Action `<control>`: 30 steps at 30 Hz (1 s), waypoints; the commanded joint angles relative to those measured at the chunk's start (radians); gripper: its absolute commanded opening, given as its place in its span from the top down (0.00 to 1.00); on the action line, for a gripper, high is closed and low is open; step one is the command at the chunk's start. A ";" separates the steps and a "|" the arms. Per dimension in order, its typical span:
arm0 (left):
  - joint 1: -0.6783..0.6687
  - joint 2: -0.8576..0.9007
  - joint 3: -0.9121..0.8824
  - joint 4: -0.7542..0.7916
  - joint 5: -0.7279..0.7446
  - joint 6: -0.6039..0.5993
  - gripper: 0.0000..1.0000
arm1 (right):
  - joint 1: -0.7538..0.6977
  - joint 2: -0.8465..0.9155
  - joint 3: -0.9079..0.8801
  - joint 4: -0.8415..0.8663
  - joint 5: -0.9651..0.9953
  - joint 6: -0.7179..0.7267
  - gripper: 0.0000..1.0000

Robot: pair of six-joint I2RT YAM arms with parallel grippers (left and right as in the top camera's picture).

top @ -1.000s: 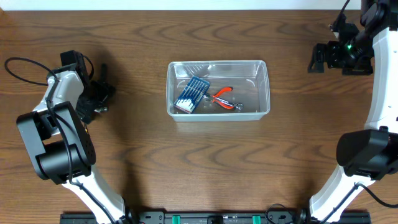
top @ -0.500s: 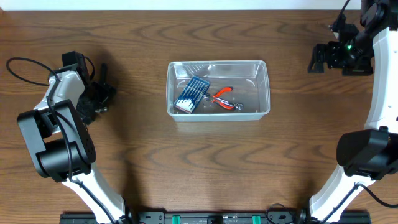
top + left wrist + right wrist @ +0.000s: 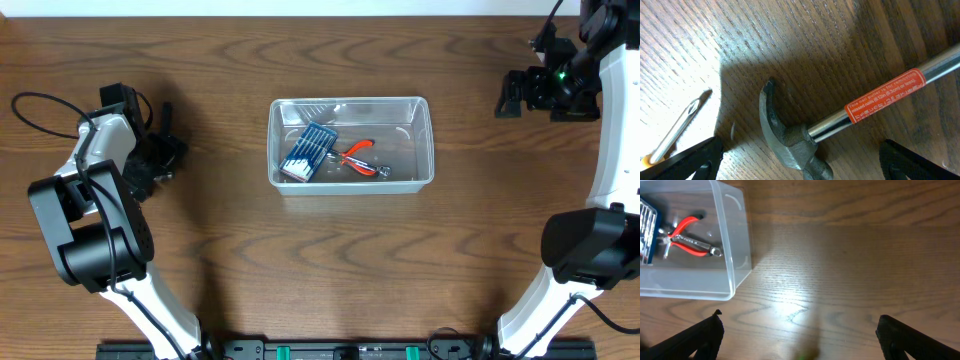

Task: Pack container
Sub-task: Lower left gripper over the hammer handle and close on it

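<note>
The clear plastic container (image 3: pixel 425 140) stands mid-table and holds a blue case of screwdriver bits (image 3: pixel 308 152) and red-handled pliers (image 3: pixel 360 158); its corner also shows in the right wrist view (image 3: pixel 735 240). My left gripper (image 3: pixel 800 165) is open at the far left, its fingers either side of a claw hammer's steel head (image 3: pixel 785 135). The hammer's chrome shaft carries an orange label (image 3: pixel 887 95). A metal screwdriver tip (image 3: pixel 682 125) lies beside it. My right gripper (image 3: pixel 800 340) is open and empty over bare table, right of the container.
A black cable (image 3: pixel 40 105) loops at the far left near the left arm. The right arm (image 3: pixel 555 85) hangs at the far right back. The wooden table (image 3: pixel 330 260) stretches in front of the container.
The left arm has shifted very slightly; nothing else has visibly moved.
</note>
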 commanded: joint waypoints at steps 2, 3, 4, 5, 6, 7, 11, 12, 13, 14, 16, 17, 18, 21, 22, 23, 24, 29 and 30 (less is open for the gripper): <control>0.005 0.032 -0.006 0.000 -0.001 0.014 0.02 | 0.005 -0.031 0.003 -0.004 0.005 -0.018 0.01; 0.005 0.032 -0.006 0.003 -0.001 0.014 0.07 | 0.005 -0.031 0.003 -0.004 0.005 -0.018 0.01; 0.005 0.032 -0.006 0.005 -0.001 0.014 0.12 | 0.005 -0.031 0.003 -0.004 0.005 -0.018 0.01; 0.005 0.032 -0.006 0.007 -0.001 0.013 0.17 | 0.005 -0.031 0.003 -0.004 0.005 -0.018 0.01; 0.005 0.032 -0.006 0.010 -0.001 0.013 0.18 | 0.005 -0.031 0.003 -0.004 0.005 -0.018 0.01; 0.005 0.032 -0.006 0.011 -0.001 0.013 0.19 | 0.005 -0.031 0.003 -0.004 0.005 -0.018 0.01; 0.005 0.032 -0.006 0.012 -0.001 0.013 0.20 | 0.005 -0.031 0.003 -0.004 0.005 -0.018 0.01; 0.005 0.032 -0.006 0.012 -0.001 0.013 0.20 | 0.005 -0.031 0.003 -0.004 0.005 -0.018 0.01; 0.005 0.032 -0.006 0.012 -0.001 0.013 0.20 | 0.005 -0.031 0.003 -0.004 0.005 -0.018 0.01; 0.005 0.032 -0.006 0.012 -0.001 0.013 0.23 | 0.005 -0.031 0.003 -0.004 0.005 -0.018 0.01; 0.005 0.032 -0.006 0.014 -0.001 0.013 0.27 | 0.005 -0.031 0.003 -0.004 0.005 -0.018 0.01; 0.005 0.032 -0.006 0.015 -0.001 0.013 0.27 | 0.005 -0.031 0.003 -0.004 0.005 -0.019 0.01; 0.005 0.032 -0.006 0.016 -0.001 0.013 0.27 | 0.005 -0.031 0.003 -0.004 0.005 -0.019 0.01; 0.005 0.032 -0.006 0.022 -0.001 0.013 0.32 | 0.005 -0.031 0.003 -0.004 0.005 -0.019 0.01; 0.005 0.032 -0.006 0.023 -0.001 0.013 0.32 | 0.005 -0.031 0.003 -0.004 0.006 -0.019 0.01; 0.005 0.032 -0.006 0.026 -0.001 0.013 0.32 | 0.005 -0.031 0.003 -0.004 0.006 -0.019 0.01; 0.005 0.032 -0.006 0.027 -0.001 0.013 0.33 | 0.005 -0.031 0.003 -0.004 0.005 -0.019 0.01; 0.005 0.032 -0.006 0.036 -0.001 0.014 0.37 | 0.005 -0.031 0.003 -0.004 0.006 -0.019 0.01; 0.005 0.032 -0.006 0.037 -0.001 0.014 0.37 | 0.005 -0.031 0.003 -0.004 0.006 -0.019 0.01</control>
